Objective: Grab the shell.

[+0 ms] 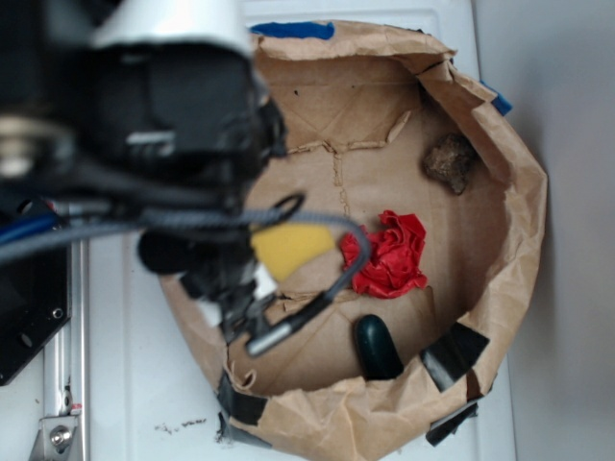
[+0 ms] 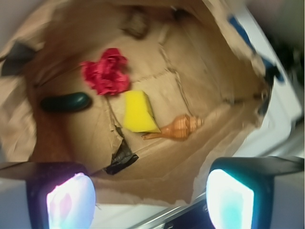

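Observation:
The shell (image 2: pixel 180 128) is an orange-tan ridged conch lying on the brown paper floor in the wrist view. Its thin tail points left toward the yellow sponge wedge (image 2: pixel 138 112), which it nearly touches. My gripper (image 2: pixel 150 202) hangs above the near rim of the paper bag, well short of the shell. It is open, its two pale pads (image 2: pixel 70 202) wide apart with nothing between them. In the exterior view my blurred arm (image 1: pixel 183 125) covers the bag's left side and hides the shell; only the sponge (image 1: pixel 288 245) peeks out.
The cut-down paper bag (image 1: pixel 519 221) forms a walled tray. Inside lie a crumpled red cloth (image 1: pixel 389 254), a dark green oval object (image 1: pixel 377 348) and a rough brown rock (image 1: pixel 450 161). Black tape (image 2: pixel 121 157) patches a tear near the sponge.

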Motion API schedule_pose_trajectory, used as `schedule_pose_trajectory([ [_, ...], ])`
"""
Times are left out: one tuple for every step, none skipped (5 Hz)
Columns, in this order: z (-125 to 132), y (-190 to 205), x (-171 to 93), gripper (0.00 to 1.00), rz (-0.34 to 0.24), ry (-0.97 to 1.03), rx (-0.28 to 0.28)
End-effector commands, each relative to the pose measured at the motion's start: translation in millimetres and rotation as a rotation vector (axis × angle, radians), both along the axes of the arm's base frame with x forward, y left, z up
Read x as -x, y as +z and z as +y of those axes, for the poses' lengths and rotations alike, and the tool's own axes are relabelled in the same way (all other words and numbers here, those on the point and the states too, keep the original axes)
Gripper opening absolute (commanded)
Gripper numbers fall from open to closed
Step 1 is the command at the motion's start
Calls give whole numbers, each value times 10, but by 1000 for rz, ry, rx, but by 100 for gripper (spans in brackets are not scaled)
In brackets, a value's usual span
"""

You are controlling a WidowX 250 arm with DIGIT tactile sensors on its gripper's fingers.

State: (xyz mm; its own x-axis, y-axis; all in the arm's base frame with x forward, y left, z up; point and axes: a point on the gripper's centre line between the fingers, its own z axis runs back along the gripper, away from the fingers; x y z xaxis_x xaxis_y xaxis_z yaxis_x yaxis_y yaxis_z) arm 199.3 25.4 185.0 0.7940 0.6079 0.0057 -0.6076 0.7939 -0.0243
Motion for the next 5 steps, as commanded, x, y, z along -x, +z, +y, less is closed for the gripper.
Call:
schedule_pose_trajectory([
  [83,117,-8,100,-57,38,4],
  [83,117,-8,100,-57,38,4],
  [30,39,-151,100,-154,214,-144],
  [-9,-107,-391,100,-137,427,-127],
  [84,-311,-521,100,-103,604,-141],
])
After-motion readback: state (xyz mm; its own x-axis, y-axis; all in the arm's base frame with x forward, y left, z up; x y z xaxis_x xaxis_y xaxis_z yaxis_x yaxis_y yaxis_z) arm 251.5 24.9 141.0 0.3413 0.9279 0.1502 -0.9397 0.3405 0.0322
